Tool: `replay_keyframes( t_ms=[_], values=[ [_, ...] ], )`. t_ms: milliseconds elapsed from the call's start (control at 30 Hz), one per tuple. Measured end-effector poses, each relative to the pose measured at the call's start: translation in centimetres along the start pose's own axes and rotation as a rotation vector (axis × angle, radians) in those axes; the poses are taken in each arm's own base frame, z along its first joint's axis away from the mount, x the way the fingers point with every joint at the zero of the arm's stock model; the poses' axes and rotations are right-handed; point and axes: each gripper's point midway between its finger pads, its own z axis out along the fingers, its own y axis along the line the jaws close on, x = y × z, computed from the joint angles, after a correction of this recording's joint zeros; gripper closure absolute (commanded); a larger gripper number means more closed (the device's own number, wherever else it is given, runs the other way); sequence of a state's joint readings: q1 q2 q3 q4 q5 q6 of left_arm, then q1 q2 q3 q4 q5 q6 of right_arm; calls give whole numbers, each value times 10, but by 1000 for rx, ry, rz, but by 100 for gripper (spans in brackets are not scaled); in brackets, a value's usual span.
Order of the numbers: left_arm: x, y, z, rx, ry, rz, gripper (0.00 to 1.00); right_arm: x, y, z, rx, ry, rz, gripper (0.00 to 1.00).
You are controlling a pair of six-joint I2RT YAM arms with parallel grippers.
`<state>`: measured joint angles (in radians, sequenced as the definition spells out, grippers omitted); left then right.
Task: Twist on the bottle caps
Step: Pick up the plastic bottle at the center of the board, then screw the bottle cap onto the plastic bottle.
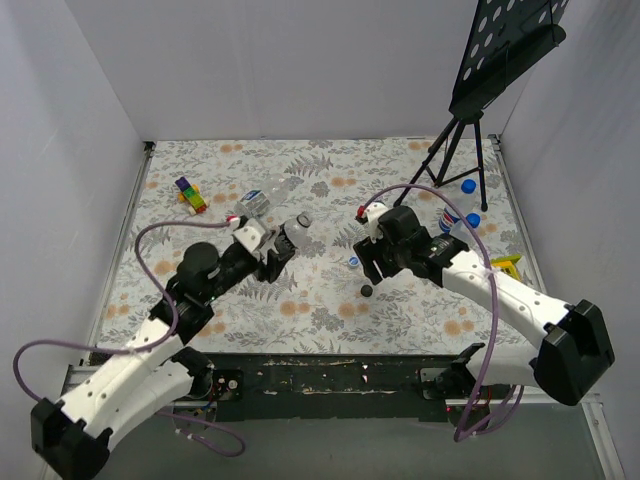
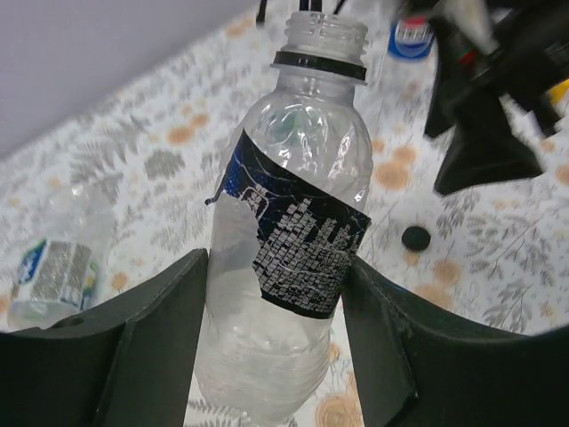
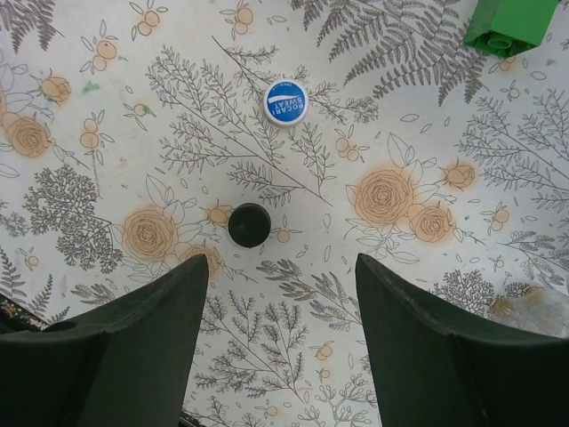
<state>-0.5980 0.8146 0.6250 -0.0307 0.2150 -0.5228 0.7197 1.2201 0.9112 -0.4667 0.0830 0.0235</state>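
1. The black cap [image 3: 249, 224] lies flat on the bench [image 3: 427, 124], left of centre in the right wrist view, just above the gap between the right hand's [image 3: 282, 267] fingers. They stand apart and hold nothing.
2. A blue-and-white cap [image 3: 286, 102] lies higher in that frame, apart from the black one. A green block [image 3: 511, 22] sits in the upper right corner.
3. The open bottle [image 2: 293, 240], with a dark torn label and a bare threaded neck, is clamped between the left hand's [image 2: 276, 267] fingers.
4. The left wrist view shows that bare neck.
5. The overhead view takes in the rest:
   - a second bottle [image 1: 258, 200] lying above the left hand;
   - toy blocks [image 1: 190, 193] at upper left;
   - a music stand [image 1: 480, 100] at upper right;
   - blue-capped bottles [image 1: 455, 218] below the stand.
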Motion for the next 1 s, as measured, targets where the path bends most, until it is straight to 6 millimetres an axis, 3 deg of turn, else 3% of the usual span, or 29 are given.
replay_keyframes(
  t_ms=[67,167,367,533,733,1000],
  values=[
    [-17,-3,-17,-9,-138,8,100,4,0,5,2,44,1,26],
    [-37,-5,-35,-33,-305,-4,100,15,-1,16,1,128,2,27],
    [-52,7,-56,-130,-527,-102,100,37,1,39,-6,266,3,33],
    [-60,18,-66,-193,-603,-157,99,44,5,53,-28,332,6,40],
    [-79,21,-82,-211,-691,-152,93,50,11,59,-62,375,14,41],
    [-82,21,-84,-211,-722,-149,100,51,16,60,-76,407,17,41]
  ],
)
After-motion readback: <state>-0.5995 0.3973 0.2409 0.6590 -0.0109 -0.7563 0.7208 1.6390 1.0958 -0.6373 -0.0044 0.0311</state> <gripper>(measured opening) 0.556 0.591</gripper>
